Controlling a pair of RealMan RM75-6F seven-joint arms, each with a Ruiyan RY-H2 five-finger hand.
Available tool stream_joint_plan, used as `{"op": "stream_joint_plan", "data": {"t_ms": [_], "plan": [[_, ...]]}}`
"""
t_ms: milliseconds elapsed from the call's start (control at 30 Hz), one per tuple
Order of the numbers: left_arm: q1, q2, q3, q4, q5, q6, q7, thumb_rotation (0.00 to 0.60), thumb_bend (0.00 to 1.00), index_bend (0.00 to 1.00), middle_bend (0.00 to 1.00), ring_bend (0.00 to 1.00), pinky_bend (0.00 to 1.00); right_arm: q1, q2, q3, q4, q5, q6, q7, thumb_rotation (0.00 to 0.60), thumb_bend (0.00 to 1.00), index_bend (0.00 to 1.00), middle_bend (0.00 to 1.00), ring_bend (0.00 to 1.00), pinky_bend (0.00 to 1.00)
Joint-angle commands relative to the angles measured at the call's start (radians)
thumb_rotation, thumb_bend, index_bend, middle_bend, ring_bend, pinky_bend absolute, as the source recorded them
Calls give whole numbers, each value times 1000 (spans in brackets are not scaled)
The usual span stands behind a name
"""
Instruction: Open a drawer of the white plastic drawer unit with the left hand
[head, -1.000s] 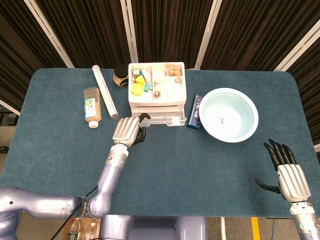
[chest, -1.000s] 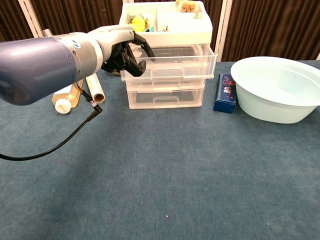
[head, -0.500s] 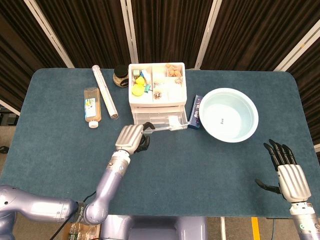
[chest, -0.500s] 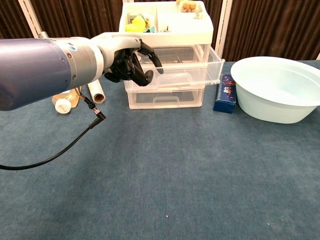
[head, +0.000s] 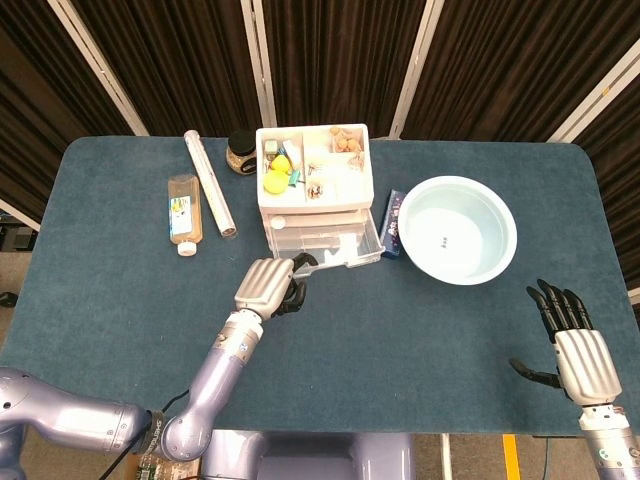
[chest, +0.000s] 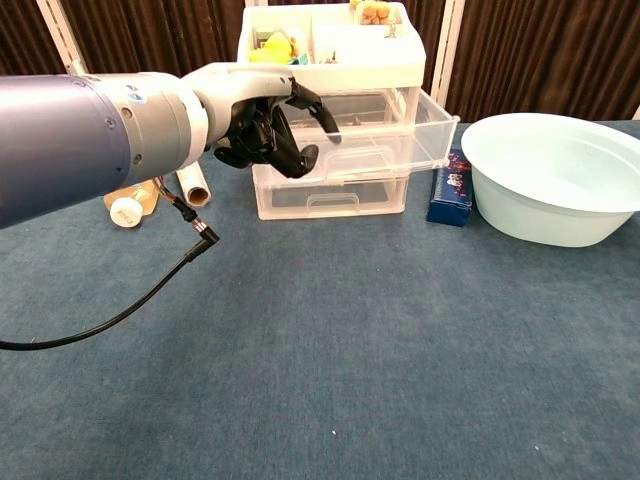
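Since a second ago, the upper clear drawer (head: 325, 238) of the white plastic drawer unit (head: 313, 172) has slid further out toward the robot, and it now juts well past the drawer below it, skewed so that its left corner sticks out most. Drawing back with it, the left hand (head: 268, 285) now sits lower in the head view, just off the drawer's front left corner. Its fingers (chest: 313, 101) are curled, and in the chest view one dark fingertip hooks up near the drawer's front edge; whether it is actually touching or gripping the rim cannot be told from either view. Nothing else is in that hand. From the arm a black cable (chest: 120, 312) droops down to the blue table (head: 120, 300). At the far right of the table edge the right hand (head: 572, 345) rests unchanged, fingers straight and apart, holding nothing. On top of the unit an open tray holds small yellow and tan items. Left of the unit lie a long tube (head: 209, 184) and a flat bottle (head: 184, 212), with a dark-lidded jar (head: 241, 152) behind them. Between the unit and the pale blue basin (head: 458, 230) stands a small blue box (head: 392, 222), just beside the open drawer's right corner.
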Motion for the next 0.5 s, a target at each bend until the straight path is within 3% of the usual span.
{"op": "stream_joint_plan", "data": {"t_ms": [33, 167, 233, 433, 500], "plan": [[-2, 1, 16, 18, 29, 16, 5, 600, 510, 197, 1000, 991, 977, 0, 0, 0, -1, -1, 0, 0, 600, 171, 0, 0, 0, 0], [0, -2, 38, 50, 80, 41, 8, 600, 368, 141, 989, 932, 952, 0, 1, -1, -1, 0, -1, 0, 600, 171, 0, 0, 0, 0], [3, 0, 51, 60, 111, 52, 12, 600, 309, 130, 938, 875, 908, 0, 1, 0, -1, 0, -1, 0, 600, 171, 0, 0, 0, 0], [37, 38, 126, 24, 277, 122, 31, 600, 201, 119, 656, 631, 726, -1, 2, 2, 2, 4, 2, 5, 600, 172, 0, 0, 0, 0], [82, 79, 193, -18, 406, 186, 29, 600, 190, 121, 530, 499, 621, -2, 4, 3, 2, 8, 1, 9, 600, 171, 0, 0, 0, 0]]}}
